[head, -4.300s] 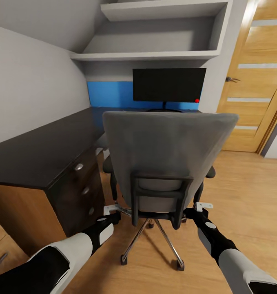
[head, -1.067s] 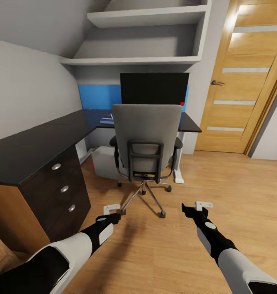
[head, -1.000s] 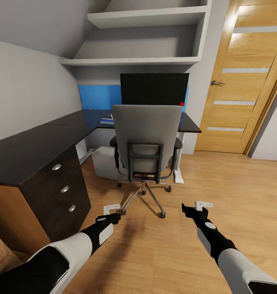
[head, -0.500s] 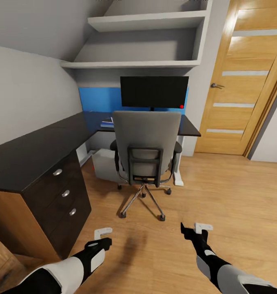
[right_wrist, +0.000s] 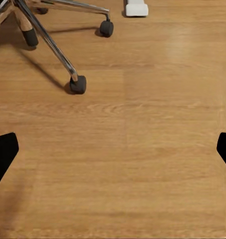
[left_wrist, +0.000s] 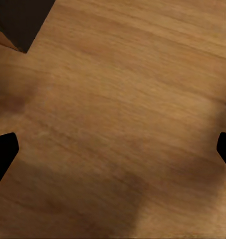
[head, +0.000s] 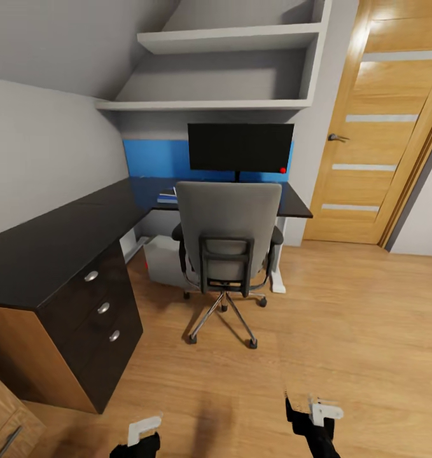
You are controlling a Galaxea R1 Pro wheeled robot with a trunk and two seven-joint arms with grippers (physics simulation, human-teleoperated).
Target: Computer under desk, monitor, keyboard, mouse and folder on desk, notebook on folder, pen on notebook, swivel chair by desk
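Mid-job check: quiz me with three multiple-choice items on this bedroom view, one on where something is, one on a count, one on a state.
1. Where is the swivel chair?
A. Tucked close in front of the desk, below the monitor
B. Beside the door
C. On its side

2. How many drawer knobs show on the drawer unit?
A. One
B. Three
C. Five

3. What state is the right gripper in?
A. Shut on a pen
B. Open over bare floor
C. Shut on the chair

Answers: 1 A, the chair's back faces the camera under the screen. 2 B, three silver knobs. 3 B, fingertips wide apart with only floor between them.
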